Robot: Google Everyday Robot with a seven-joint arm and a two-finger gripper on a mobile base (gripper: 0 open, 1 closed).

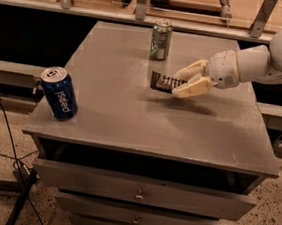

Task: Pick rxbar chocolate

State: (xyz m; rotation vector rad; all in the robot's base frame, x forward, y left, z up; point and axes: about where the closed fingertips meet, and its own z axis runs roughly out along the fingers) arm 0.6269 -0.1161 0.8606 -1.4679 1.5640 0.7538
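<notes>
The rxbar chocolate (163, 81), a flat dark bar with pale lettering, is near the middle of the grey cabinet top (131, 113), in front of the green can. My gripper (181, 81) reaches in from the right on a white arm. Its pale fingers (190, 88) are shut on the bar's right end. The bar sticks out to the left and is held a little above the surface, with a shadow beneath it.
A green can (161, 39) stands upright at the back, just behind the bar. A blue Pepsi can (59, 93) stands upright at the front left corner. The top drawer (138, 189) below stands slightly open. Shelving runs along the back.
</notes>
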